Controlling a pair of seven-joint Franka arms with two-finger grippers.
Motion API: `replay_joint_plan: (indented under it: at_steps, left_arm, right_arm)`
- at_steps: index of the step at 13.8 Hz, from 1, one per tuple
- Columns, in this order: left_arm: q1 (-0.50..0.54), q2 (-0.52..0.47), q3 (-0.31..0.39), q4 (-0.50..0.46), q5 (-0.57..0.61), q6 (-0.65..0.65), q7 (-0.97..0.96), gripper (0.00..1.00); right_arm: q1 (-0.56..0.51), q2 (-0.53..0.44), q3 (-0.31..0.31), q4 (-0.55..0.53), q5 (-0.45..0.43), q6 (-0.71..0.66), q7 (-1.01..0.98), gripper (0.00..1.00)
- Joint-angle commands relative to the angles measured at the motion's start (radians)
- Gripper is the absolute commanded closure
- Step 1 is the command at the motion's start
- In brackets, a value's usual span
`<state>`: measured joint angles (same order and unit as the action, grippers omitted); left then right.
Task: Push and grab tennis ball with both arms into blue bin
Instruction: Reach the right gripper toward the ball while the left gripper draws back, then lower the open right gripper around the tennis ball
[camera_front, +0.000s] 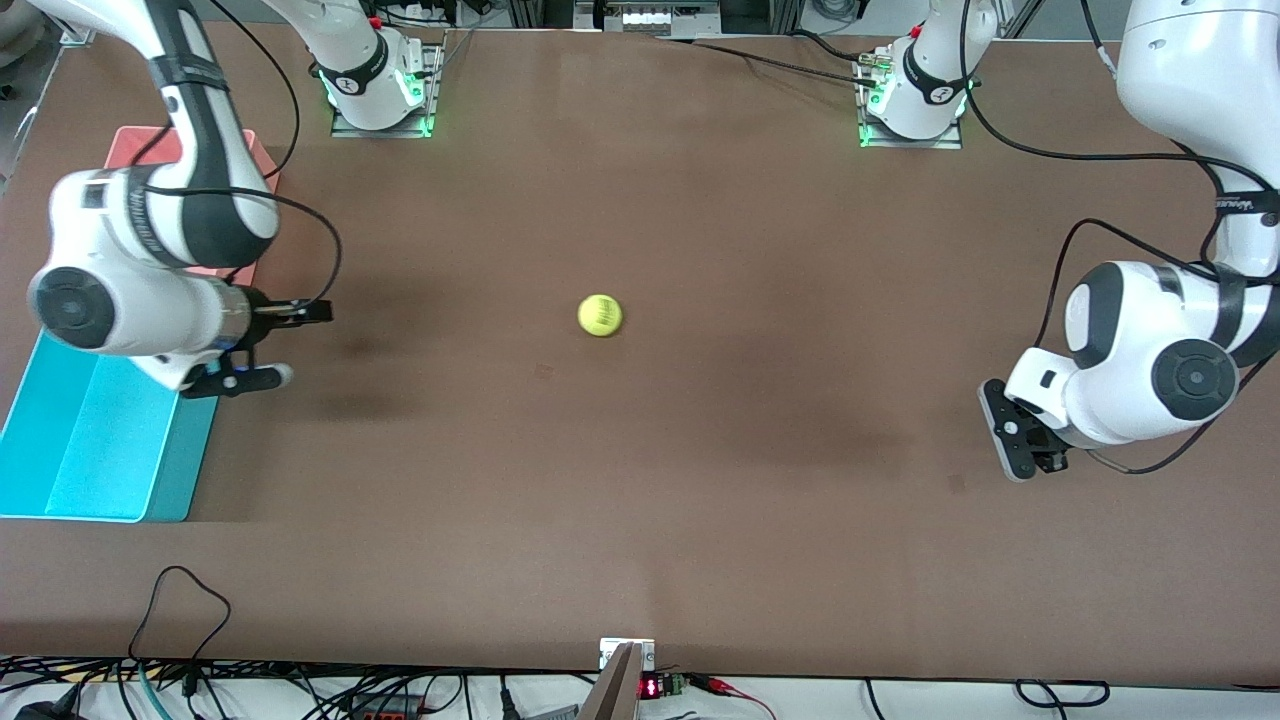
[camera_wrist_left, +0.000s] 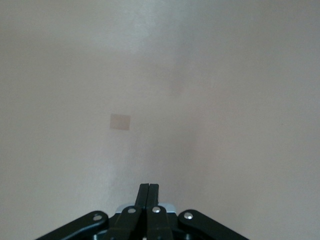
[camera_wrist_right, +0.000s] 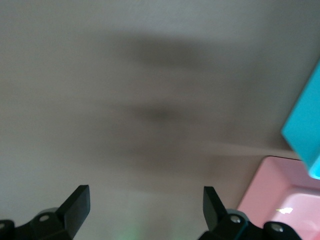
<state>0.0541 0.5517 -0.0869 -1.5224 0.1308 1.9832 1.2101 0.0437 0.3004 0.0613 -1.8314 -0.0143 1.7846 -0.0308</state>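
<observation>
Ball (camera_front: 600, 315), loose mid-table, could roll past the bin (camera_front: 95, 445) at 8 o'clock if the closed left gripper (camera_front: 1015, 440) shoves off-line toward the spread right gripper (camera_front: 268, 345).

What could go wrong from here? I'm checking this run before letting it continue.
1. The small fuzzy yellow-green tennis ball lies free at mid-table; a push from the shut left gripper could send it rolling off line.
2. The open right gripper sits beside the bright cyan-blue rectangular plastic bin, so its arm may block the ball's way in.
3. The pink-red plastic tub adjoins the blue bin; the ball might land there.
</observation>
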Motion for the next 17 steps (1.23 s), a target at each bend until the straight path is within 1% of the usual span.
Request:
replay_joint_plan:
  at_steps: [1,2,6,8,10,14,17]
  left_arm:
    - [-0.003,0.002,-0.004,0.067,-0.017,-0.079,-0.081,1.00]
    - [-0.002,0.002,-0.004,0.064,-0.016,-0.086,-0.113,1.00]
    - [0.001,0.007,-0.002,0.059,-0.017,-0.142,-0.193,1.00]
    - [0.012,0.007,-0.002,0.060,-0.017,-0.144,-0.193,1.00]
    - [0.018,0.008,-0.002,0.062,-0.017,-0.144,-0.193,1.00]
    - [0.018,0.008,-0.004,0.062,-0.019,-0.144,-0.192,1.00]
    - [0.017,0.008,-0.004,0.062,-0.019,-0.142,-0.193,1.00]
  right_arm:
    - [0.010,-0.212,-0.001,-0.367,0.014,0.190,0.016,0.00]
    - [0.008,-0.246,-0.001,-0.456,0.014,0.241,0.016,0.00]
    - [0.004,-0.297,0.000,-0.638,0.017,0.289,0.016,0.00]
    - [0.004,-0.307,0.000,-0.734,0.016,0.392,0.014,0.00]
    - [0.004,-0.282,0.017,-0.807,0.016,0.539,0.014,0.00]
    - [-0.002,-0.201,0.022,-0.806,0.013,0.674,-0.001,0.00]
    - [-0.016,-0.167,0.022,-0.787,0.004,0.743,-0.003,0.00]
